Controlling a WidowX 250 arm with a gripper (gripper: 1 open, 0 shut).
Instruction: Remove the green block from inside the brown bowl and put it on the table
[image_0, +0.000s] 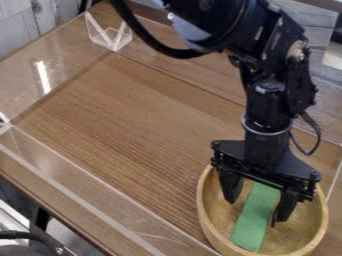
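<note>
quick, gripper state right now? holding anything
Gripper: open, holding nothing; its fingers straddle the green block that lies in the bowl.

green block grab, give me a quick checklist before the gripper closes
1. Gripper open: ok, the jaws stand wide apart.
2. Gripper pointing down over the brown bowl: ok.
3. Green block between the fingers: ok, one finger shows on each side of its upper end.
4. Block lying inside the bowl, not yet lifted: ok.
5. Fingertips low enough to catch the block's sides: cannot tell from this single view.
6. Bare table beside the bowl for the drop: ok, open wood surface to the left.
</note>
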